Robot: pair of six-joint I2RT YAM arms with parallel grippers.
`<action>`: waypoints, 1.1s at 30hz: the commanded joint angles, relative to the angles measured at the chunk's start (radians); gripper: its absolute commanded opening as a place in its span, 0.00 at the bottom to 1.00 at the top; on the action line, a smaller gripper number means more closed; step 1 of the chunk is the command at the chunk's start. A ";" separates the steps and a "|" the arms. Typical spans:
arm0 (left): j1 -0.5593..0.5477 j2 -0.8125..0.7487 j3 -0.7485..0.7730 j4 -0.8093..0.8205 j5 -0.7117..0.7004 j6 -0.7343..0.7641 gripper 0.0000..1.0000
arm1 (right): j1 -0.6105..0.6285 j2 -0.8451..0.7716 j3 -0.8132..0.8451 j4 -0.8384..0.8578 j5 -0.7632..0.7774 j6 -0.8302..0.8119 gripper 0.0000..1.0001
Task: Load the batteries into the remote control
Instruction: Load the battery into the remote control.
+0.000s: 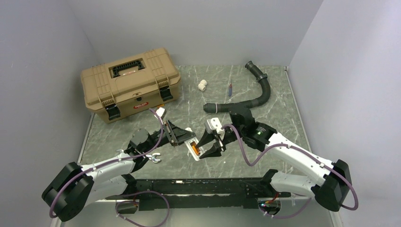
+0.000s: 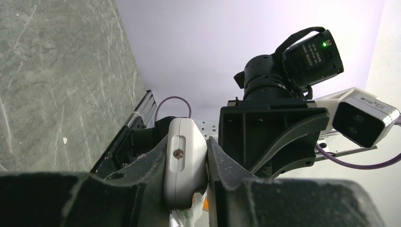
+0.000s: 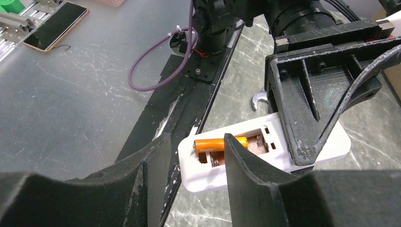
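Clamped in left gripper [image 2: 187, 142]: remote control [image 3: 338, 142]; in its recess, just ahead of right gripper [image 3: 196, 142]: a battery [image 3: 215, 144]. Half-open there, holding nothing.

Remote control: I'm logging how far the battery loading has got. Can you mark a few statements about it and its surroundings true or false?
1. The left fingers clamp the remote control. True.
2. Two cells lie in its recess. False: only one orange battery shows, and the slot beside it shows a bare spring.
3. The right fingers stand apart over the recess. True.
4. The toolbox stands open. False: its lid is shut.
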 commanded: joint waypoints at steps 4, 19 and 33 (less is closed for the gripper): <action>-0.004 -0.010 0.029 0.084 0.012 -0.004 0.00 | -0.012 0.012 0.019 0.043 -0.064 -0.043 0.47; -0.004 -0.012 0.032 0.079 0.011 0.002 0.00 | -0.026 0.039 0.019 0.049 -0.086 -0.044 0.47; -0.004 -0.008 0.031 0.084 0.008 0.002 0.00 | -0.028 0.067 0.030 0.050 -0.102 -0.041 0.46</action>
